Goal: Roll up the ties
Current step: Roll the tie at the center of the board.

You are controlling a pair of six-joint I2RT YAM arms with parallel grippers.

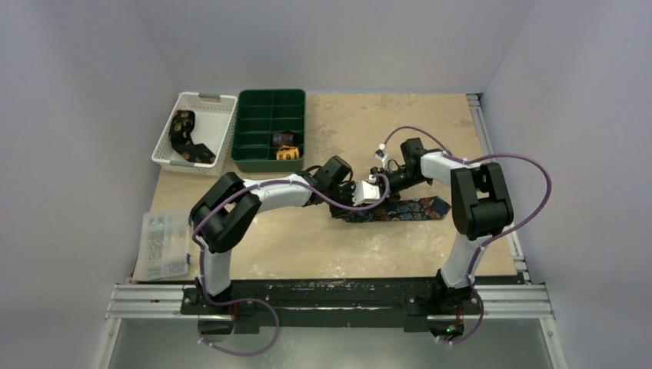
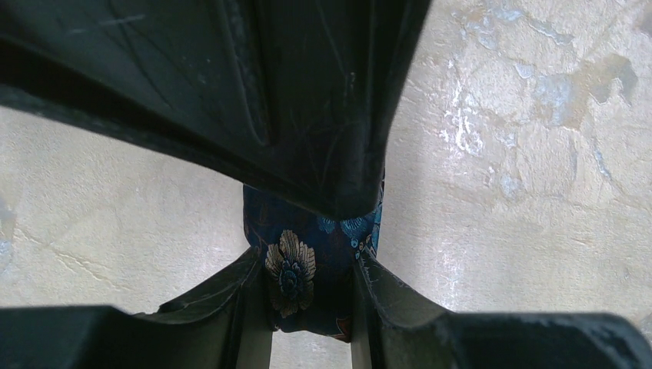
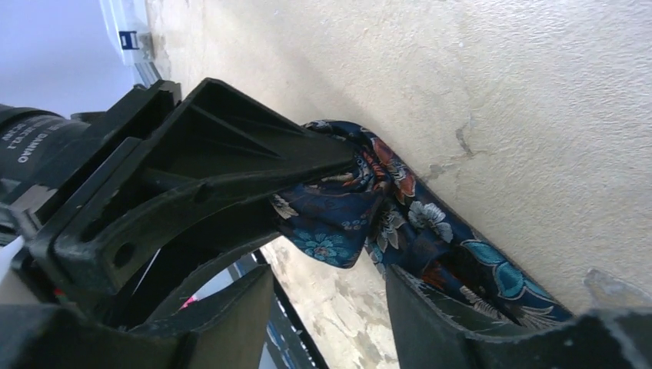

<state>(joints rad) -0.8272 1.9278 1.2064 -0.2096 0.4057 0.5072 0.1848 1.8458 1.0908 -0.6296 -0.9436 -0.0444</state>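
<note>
Overhead, navy floral tie (image 1: 404, 209) lying on mottled beige table (image 1: 330, 246) between both arms, wrist views alone showing its bunched, folded end, glossy woven fabric, left gripper (image 2: 309, 257) clamped on that fold, right gripper (image 3: 329, 277) fingers spread, gripping nothing.

You had the tie (image 1: 407, 207) lying on the table (image 1: 307, 246) right of centre, its left end inside your left gripper (image 2: 311, 284). At the far left stood a basket (image 1: 173, 154), a divided tray (image 1: 244, 131) just right of it.
</note>
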